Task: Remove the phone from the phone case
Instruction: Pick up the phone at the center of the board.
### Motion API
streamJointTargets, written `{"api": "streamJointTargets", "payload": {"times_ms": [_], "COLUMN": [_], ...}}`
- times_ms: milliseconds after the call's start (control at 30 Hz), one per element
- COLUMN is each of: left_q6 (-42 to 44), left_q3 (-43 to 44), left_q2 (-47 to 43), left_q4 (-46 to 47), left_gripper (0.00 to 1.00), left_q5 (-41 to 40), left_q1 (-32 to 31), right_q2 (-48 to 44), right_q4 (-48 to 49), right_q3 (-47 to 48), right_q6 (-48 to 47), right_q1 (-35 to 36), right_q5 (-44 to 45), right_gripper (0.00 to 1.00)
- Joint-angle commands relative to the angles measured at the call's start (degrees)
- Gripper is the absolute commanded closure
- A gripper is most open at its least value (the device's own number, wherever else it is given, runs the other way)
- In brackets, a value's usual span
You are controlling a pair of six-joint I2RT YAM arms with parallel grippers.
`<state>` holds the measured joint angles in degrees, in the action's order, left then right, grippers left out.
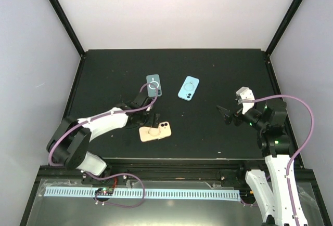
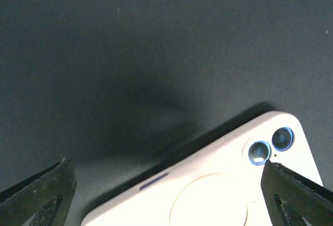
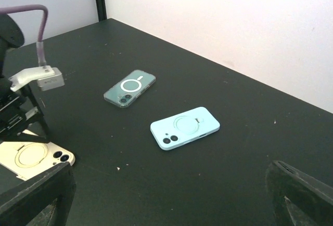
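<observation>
A phone in a cream case (image 1: 155,131) lies back up on the black table, its two camera lenses at its right end. My left gripper (image 1: 151,118) hovers open just above it; in the left wrist view the cream-cased phone (image 2: 218,184) lies between and below the spread fingertips (image 2: 299,195). It also shows in the right wrist view (image 3: 31,158). My right gripper (image 1: 227,114) is open and empty at the right side of the table, well away from the cream case.
A dark green cased phone (image 1: 154,85) and a light blue cased phone (image 1: 189,88) lie back up farther back; both show in the right wrist view, green (image 3: 129,88) and blue (image 3: 184,128). White walls enclose the table.
</observation>
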<state>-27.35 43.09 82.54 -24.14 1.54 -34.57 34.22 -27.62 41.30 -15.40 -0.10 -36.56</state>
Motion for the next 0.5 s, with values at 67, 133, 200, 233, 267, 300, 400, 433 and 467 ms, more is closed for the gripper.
{"api": "streamJointTargets", "payload": {"times_ms": [67, 133, 200, 233, 267, 300, 400, 433, 467], "left_q6": [5.26, 5.46, 5.28, 4.98, 4.66, 4.52, 3.34, 2.78, 2.03], "left_q3": [6.04, 5.24, 3.57, 2.49, 1.54, 0.38, -2.99, -4.25, -5.64], "left_q2": [5.57, 5.74, 4.84, 4.02, 3.24, 2.17, -1.94, -3.52, -5.13], "left_q4": [-2.0, -1.1, -0.18, 0.0, 0.05, 0.09, 0.1, 0.32, 0.72], "left_gripper": [0.01, 0.01, 0.01, 0.01, 0.01, 0.01, 0.01, 0.01, 0.01], "left_q5": [1.18, 4.38, 6.73, 7.1, 7.2, 7.55, 8.62, 9.09, 9.64], "left_q1": [0.43, 0.38, 0.13, -0.08, -0.19, -0.28, -0.6, -0.93, -1.1], "right_q2": [-0.14, 0.04, 0.04, -0.04, -0.11, -0.11, -0.2, -0.15, -0.14], "right_q4": [-0.77, -0.85, -0.9, -0.9, -0.95, -0.95, -1.03, -1.08, -1.16], "right_q3": [-0.25, -0.3, -0.35, -0.34, -0.34, -0.39, -0.34, -0.39, -0.35], "right_q6": [-0.95, -1.1, -1.26, -1.28, -1.33, -1.35, -1.4, -1.49, -1.49], "right_q1": [-0.22, -0.08, -0.03, 0.0, 0.01, 0.0, 0.02, 0.01, 0.02], "right_q5": [-1.76, -1.6, -1.55, -1.51, -1.5, -1.5, -1.48, -1.5, -1.5], "right_gripper": [0.0, 0.0, 0.0, 0.0, 0.0, 0.0, 0.0, 0.0, 0.0]}}
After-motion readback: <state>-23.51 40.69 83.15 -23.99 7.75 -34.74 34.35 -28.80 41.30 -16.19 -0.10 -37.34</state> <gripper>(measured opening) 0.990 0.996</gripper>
